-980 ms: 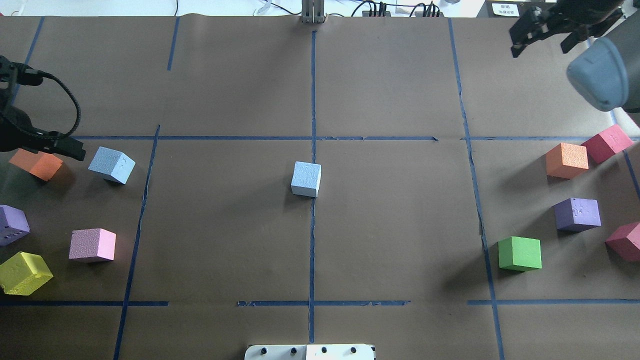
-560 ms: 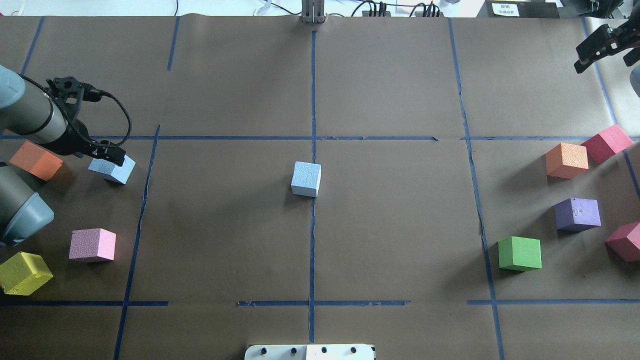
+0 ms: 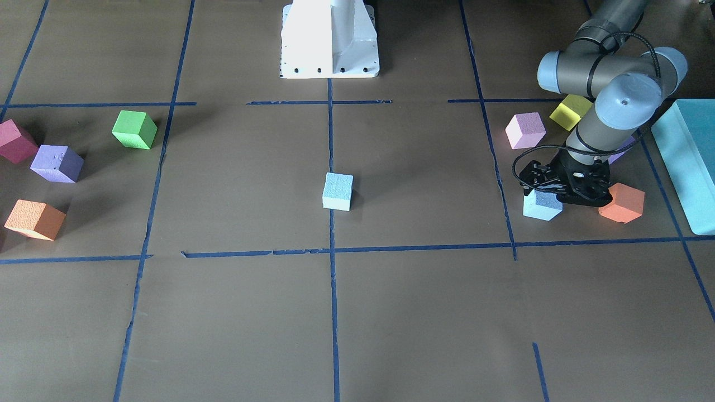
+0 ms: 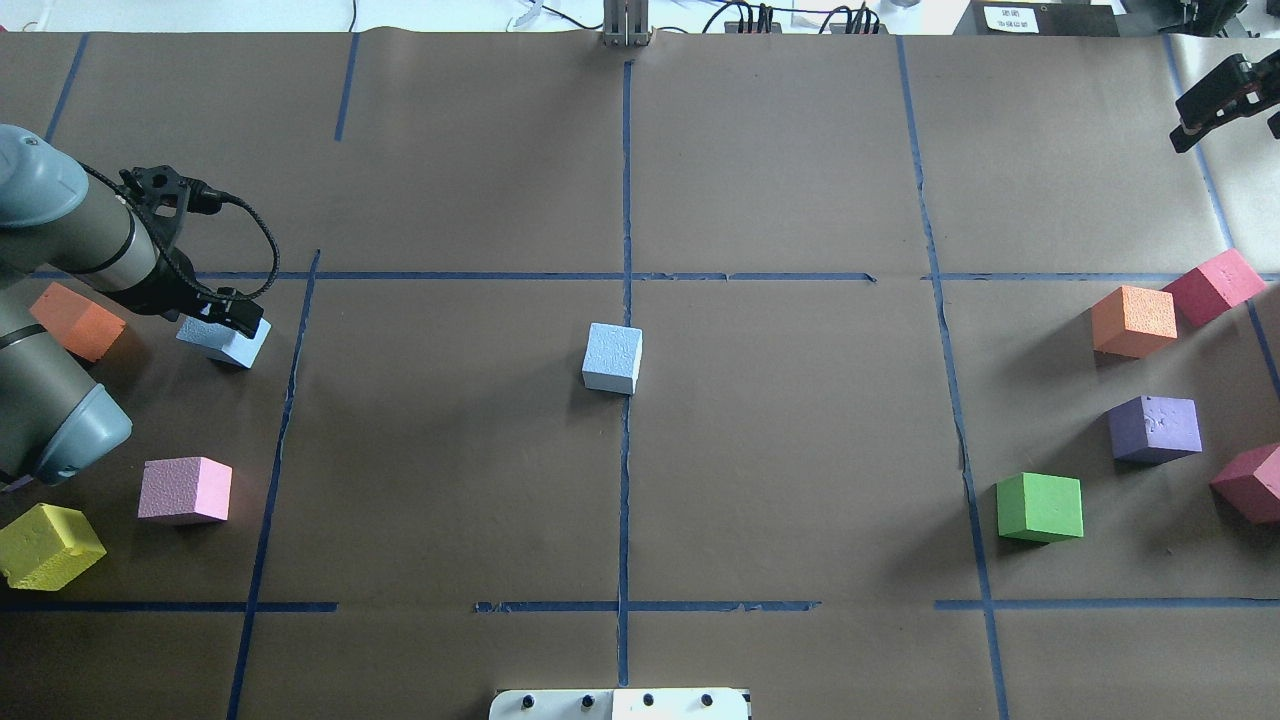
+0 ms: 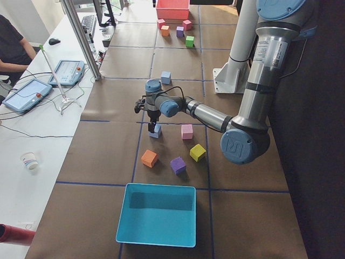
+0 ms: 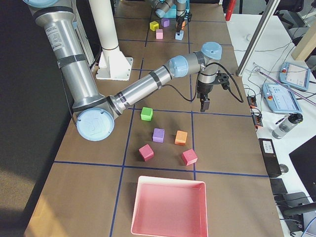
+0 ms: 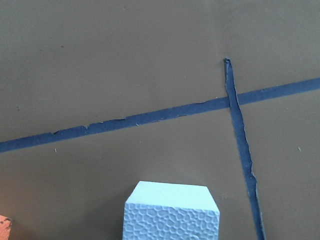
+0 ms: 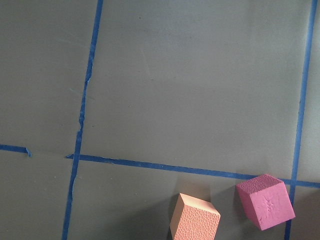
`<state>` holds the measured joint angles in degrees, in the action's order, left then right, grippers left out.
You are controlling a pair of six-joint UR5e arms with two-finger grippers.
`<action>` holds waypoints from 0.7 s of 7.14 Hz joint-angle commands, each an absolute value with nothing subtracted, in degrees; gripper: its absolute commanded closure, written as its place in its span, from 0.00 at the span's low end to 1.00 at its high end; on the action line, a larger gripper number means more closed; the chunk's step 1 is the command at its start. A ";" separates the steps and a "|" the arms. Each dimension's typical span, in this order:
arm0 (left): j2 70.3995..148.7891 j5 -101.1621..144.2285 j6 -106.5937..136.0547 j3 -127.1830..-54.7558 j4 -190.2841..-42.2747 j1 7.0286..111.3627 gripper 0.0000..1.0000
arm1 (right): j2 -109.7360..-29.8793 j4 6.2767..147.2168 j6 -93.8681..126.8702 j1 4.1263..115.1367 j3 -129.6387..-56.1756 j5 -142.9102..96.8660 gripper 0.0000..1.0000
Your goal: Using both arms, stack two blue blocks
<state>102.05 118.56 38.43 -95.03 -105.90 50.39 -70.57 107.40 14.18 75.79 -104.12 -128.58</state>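
Observation:
One pale blue block (image 4: 612, 357) sits at the table's centre on the blue tape line; it also shows in the front view (image 3: 338, 191). The other blue block (image 4: 225, 341) lies on the left side. It shows in the front view (image 3: 540, 205) and fills the bottom of the left wrist view (image 7: 171, 214). My left gripper (image 4: 235, 315) hangs right over this block with its jaws open and holds nothing. My right gripper (image 4: 1225, 110) is open and empty, high at the far right edge, away from both blocks.
Orange (image 4: 75, 320), pink (image 4: 185, 490) and yellow (image 4: 50, 545) cubes lie around the left blue block. Orange (image 4: 1133, 320), red (image 4: 1213, 285), purple (image 4: 1155, 428) and green (image 4: 1040, 507) cubes lie on the right. A teal box (image 3: 687, 162) stands at the left end, a pink tray (image 6: 168, 207) at the right end.
My left arm has swung in from the left edge and set its gripper over the left blue block. My right gripper has drawn back toward the far right edge.

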 commanded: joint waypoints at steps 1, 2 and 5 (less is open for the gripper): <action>102.83 118.65 38.58 -92.82 -106.17 49.40 0.00 | -70.66 107.40 14.15 75.94 -104.15 -128.50 0.00; 102.83 118.83 38.67 -92.38 -107.04 49.31 0.03 | -70.58 107.40 14.15 76.02 -104.15 -128.58 0.00; 102.66 119.35 38.50 -93.50 -106.35 49.57 0.91 | -70.66 107.40 13.89 76.46 -104.15 -128.58 0.00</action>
